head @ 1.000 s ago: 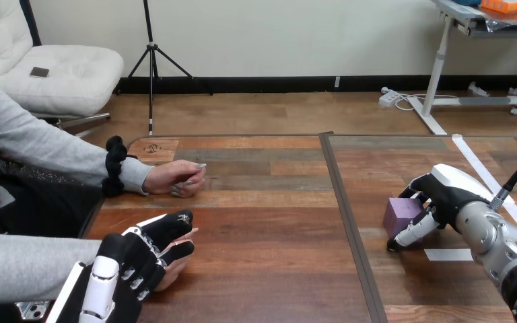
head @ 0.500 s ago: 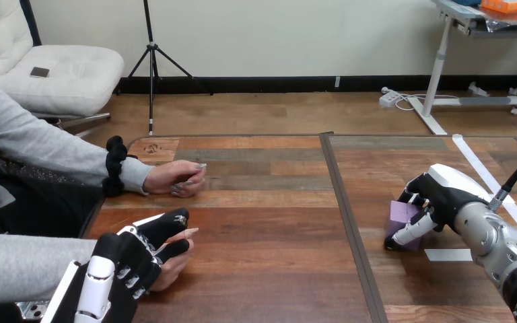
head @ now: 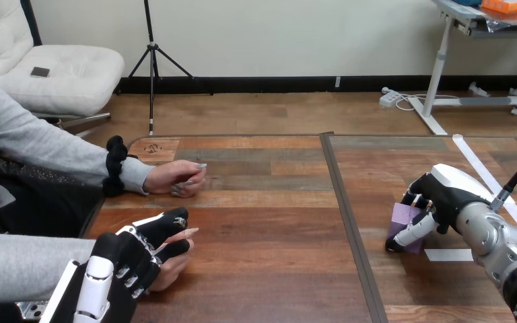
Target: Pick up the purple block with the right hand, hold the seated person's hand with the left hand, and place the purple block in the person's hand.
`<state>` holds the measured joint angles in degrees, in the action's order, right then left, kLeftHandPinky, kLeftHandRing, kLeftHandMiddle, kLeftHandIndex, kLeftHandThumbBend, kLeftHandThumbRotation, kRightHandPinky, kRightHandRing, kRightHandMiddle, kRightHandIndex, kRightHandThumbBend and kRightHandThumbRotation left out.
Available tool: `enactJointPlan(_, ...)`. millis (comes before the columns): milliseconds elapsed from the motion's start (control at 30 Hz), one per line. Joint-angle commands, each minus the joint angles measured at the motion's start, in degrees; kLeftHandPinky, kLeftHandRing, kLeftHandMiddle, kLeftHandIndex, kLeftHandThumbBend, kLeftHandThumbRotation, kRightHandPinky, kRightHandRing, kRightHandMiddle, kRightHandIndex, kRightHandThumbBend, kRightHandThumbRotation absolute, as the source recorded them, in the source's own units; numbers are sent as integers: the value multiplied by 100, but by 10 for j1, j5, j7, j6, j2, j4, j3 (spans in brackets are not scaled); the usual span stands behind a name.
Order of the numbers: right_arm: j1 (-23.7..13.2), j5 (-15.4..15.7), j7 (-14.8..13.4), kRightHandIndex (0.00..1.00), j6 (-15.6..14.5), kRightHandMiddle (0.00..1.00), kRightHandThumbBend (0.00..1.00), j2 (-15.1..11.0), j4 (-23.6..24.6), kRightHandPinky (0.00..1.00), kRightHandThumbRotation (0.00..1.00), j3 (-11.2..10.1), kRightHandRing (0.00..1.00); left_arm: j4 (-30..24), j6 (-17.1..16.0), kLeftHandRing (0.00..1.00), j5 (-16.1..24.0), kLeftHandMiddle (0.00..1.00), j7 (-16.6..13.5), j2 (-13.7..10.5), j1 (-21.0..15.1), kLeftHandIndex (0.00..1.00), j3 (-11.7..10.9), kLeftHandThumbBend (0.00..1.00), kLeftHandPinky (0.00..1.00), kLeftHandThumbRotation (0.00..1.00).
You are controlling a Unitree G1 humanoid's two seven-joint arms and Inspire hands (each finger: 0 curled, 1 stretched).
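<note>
Tightening round the purple block [head: 401, 219], the right robot hand [head: 444, 198] is curling fingers and thumb on it. The block, under the palm, is now tipping on the worktop [head: 276, 269], but the lift has probably not begun. The left robot hand [head: 134, 256] is still clasping the person's nearer hand [head: 169, 270] beneath it.

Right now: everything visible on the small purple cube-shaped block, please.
The small purple cube-shaped block looks matte and solid, its top face paler than its front. It is at the right side of the wooden table, slightly tilted; whether it clears the surface I cannot tell. The right hand grips it, fingers curled over its far edge, thumb across its front. A white tape strip lies close beside it.
</note>
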<state>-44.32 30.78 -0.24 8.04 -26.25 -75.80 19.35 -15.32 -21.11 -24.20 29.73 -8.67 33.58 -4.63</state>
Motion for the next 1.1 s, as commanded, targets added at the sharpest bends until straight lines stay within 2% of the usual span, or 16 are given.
enactJointPlan(0,-34,9,-10,47,-9,48,82,-7,4,37,0,7,43,-24,-9,88,-2,84,-2,-2,-25,66,-3,52,80,100)
enactJointPlan(333,-34,10,-14,46,11,47,86,-15,10,36,0,4,42,-30,-7,88,1,84,-9,-2,-22,65,-3,52,80,100)
enactJointPlan(900,-36,3,-3,46,39,47,85,-29,19,36,0,-4,42,-24,-14,88,1,83,-8,-4,-25,64,-8,51,79,100)
enactJointPlan(1067,-29,8,-21,46,68,46,86,-37,26,36,0,-1,42,-20,-18,87,11,83,-8,-7,-28,64,-12,51,78,100)
